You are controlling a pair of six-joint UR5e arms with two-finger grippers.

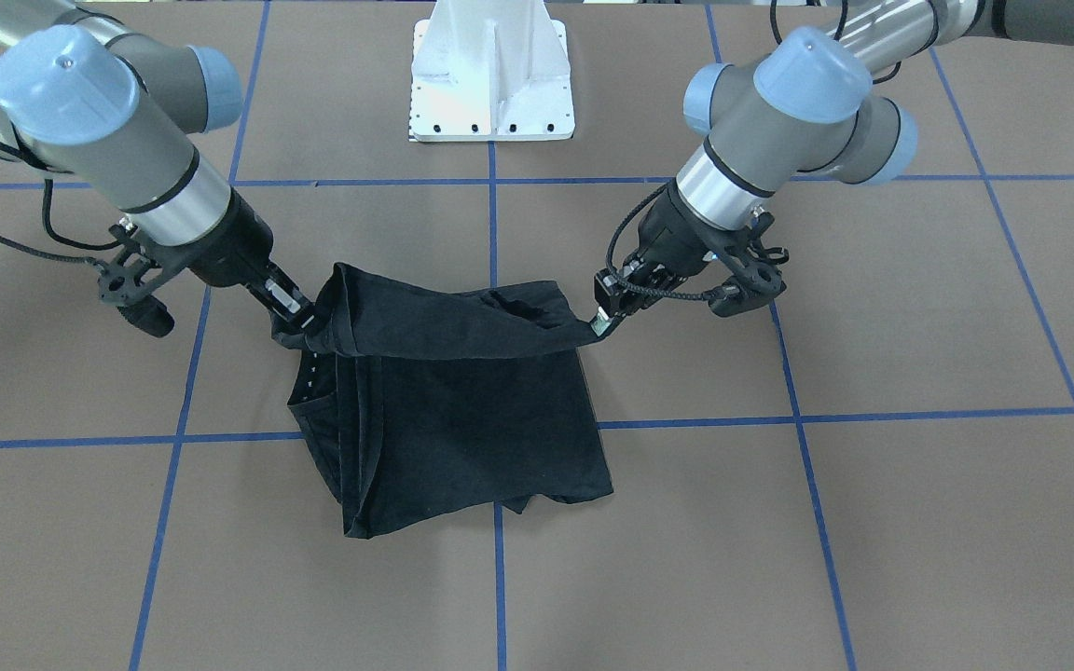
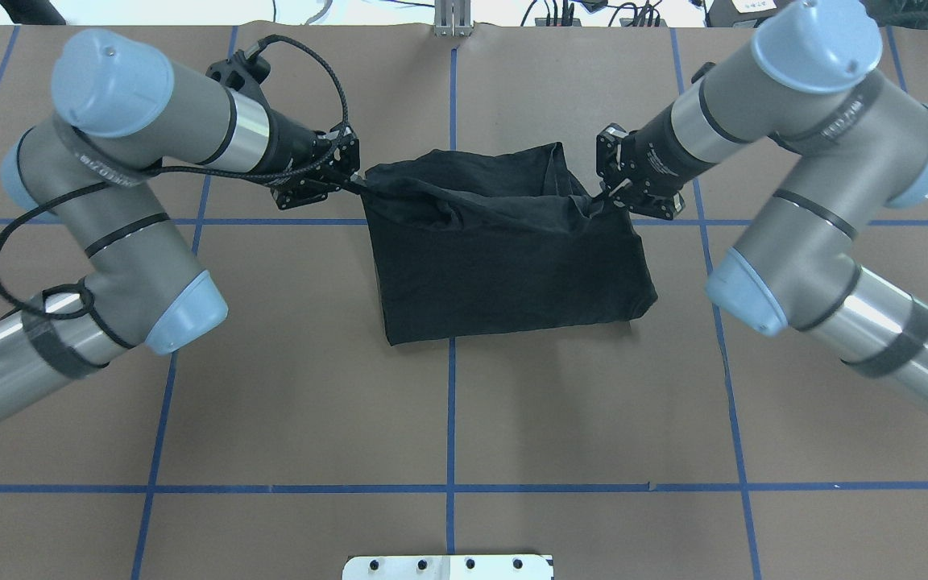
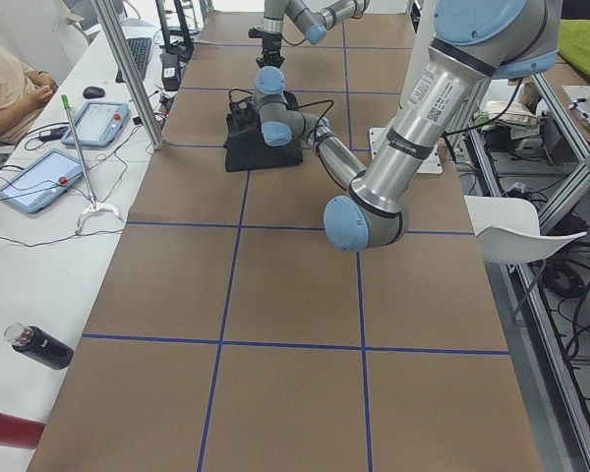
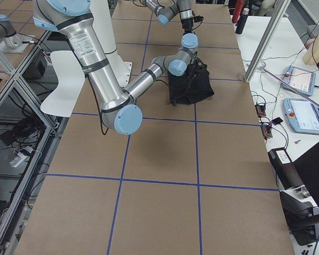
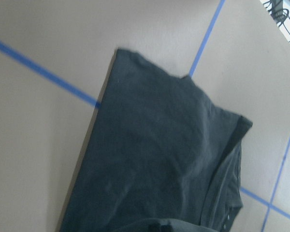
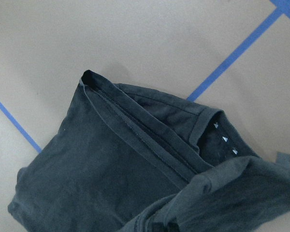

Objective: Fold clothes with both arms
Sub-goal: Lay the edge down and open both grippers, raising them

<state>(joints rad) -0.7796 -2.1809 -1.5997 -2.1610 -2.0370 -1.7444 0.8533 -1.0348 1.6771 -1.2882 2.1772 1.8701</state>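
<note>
Overhead view, frame left to right. The left silver-grey tubular arm (image 2: 134, 121) enters from the left; its black left pincer (image 2: 354, 184) is pinching the left corner of the black short-sleeved T-shirt (image 2: 504, 258), jaws pressed onto the cloth. At frame centre, slightly above middle, the shirt lies on the brown counter with blue tape lines (image 2: 448, 419). Its near edge is raised and stretched between the two pincers, while the far part rests flat.

The right silver-grey arm (image 2: 794, 97) enters from the right; its right pincer (image 2: 611, 196) is pinching the opposite corner in the same manner.

Judgement: the edge is held high and spread at both corners so it can be carried over the resting part without sagging, completing another fold.

Condition of garment: already folded to a compact rectangle, plain black outward, no logo visible; doubled hems and layered seams show in the right wrist view.
</note>
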